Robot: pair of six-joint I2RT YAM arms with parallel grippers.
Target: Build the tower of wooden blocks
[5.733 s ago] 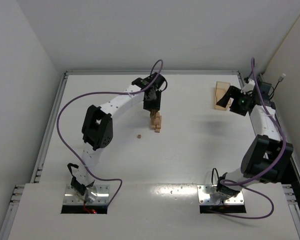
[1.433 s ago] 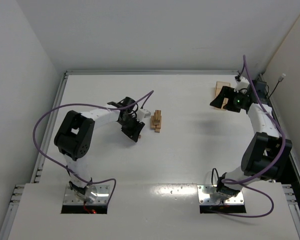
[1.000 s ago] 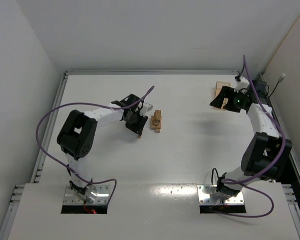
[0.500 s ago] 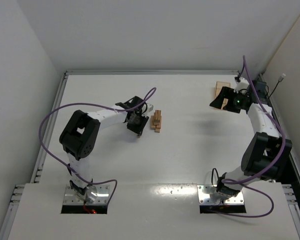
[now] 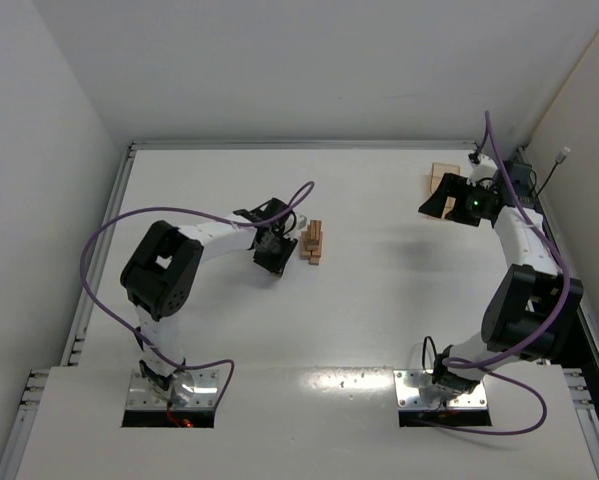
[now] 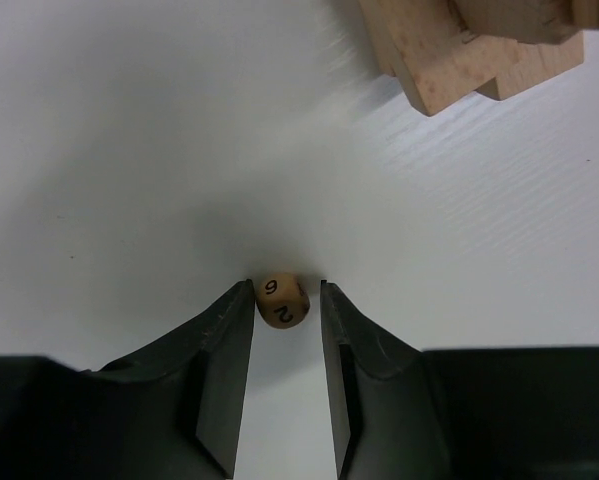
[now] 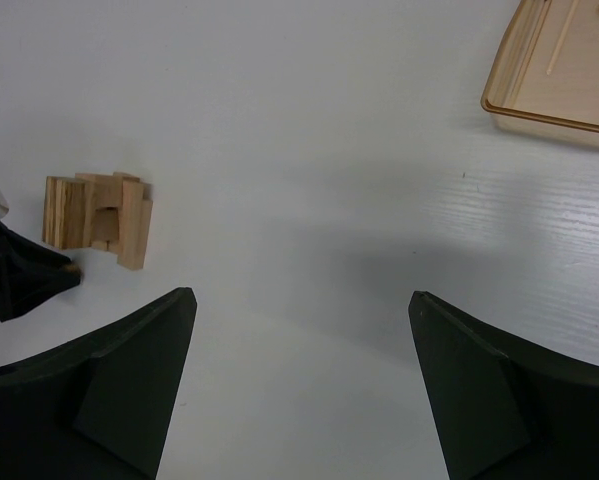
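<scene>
White tabletop (image 5: 379, 330): I see the wood block tower (image 5: 314, 243) mid-table, just right of the left end effector (image 6: 286, 288), which is narrow, part open around a small numbered die (image 6: 282, 300). Right end effector (image 7: 301, 296) is wide, near the far-right tray (image 7: 554, 70).

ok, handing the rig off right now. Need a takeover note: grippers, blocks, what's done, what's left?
Left gripper: part open around the small numbered die, which sits on the table beside the wood block tower, apart from it.
Right gripper: open, empty, near the tray at the far right.
Done: the tower stands as a small stack mid-table.
Left: the die is not yet lifted; probably it goes onto the tower next.
</scene>
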